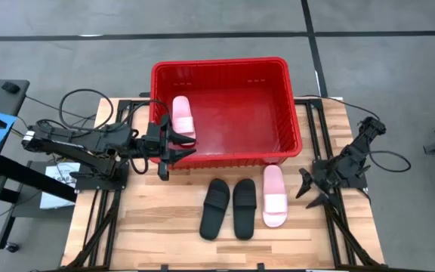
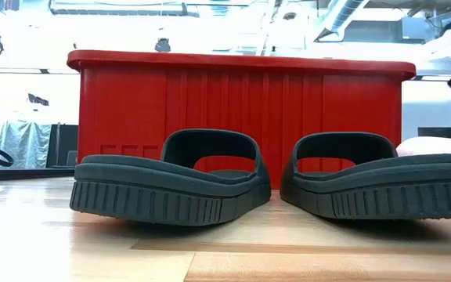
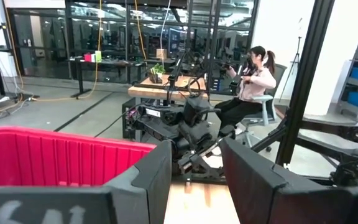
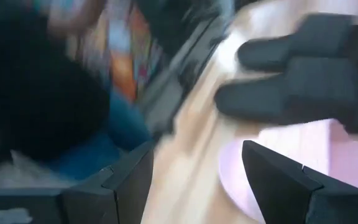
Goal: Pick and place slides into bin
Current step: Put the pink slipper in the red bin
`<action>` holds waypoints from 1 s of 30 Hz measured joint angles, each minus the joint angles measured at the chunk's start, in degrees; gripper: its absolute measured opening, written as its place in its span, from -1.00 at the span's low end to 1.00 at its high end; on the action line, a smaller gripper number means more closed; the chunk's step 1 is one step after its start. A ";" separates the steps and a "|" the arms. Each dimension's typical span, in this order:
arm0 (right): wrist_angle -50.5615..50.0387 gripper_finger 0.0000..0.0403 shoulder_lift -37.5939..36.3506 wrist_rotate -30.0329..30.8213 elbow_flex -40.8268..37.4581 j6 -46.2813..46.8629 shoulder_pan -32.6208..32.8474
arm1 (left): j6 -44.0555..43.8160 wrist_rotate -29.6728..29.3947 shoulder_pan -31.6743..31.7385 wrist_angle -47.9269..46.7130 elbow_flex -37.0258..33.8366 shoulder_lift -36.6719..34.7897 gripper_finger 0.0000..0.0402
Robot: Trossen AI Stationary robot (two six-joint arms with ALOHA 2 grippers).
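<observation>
Glossy red plastic bin [image 1: 225, 69], matt ribbed-sole black slides [image 2: 171, 178], on a smooth wood table [image 1: 165, 227].

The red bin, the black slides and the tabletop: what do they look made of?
Large red slatted bin: likely moulded plastic, with a glossy sheen on its floor and ribbed walls. Two black wide-strap slides: matte, one-piece, probably foam or rubber, with ridged soles. Table: pale wood planks with visible grain and seams.

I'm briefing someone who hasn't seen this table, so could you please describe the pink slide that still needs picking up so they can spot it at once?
Start at the big red bin at the far side of the wooden table. In front of it, three slides lie side by side on the wood. The one wanted is the pink slide at the end nearest the right gripper; its two neighbours are black, and the other pink slide is already inside the bin.
</observation>
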 joint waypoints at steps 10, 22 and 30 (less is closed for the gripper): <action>6.75 0.19 0.07 15.08 0.01 16.44 -2.37 | -0.11 -0.43 0.00 0.57 0.00 0.00 -0.34; 29.22 0.19 12.60 16.22 2.31 5.58 -2.29 | -0.25 -1.21 0.00 0.15 0.00 0.00 -0.34; 13.23 0.10 29.30 16.71 18.79 -2.55 -1.37 | 0.78 0.57 0.00 -0.10 0.00 0.00 -0.34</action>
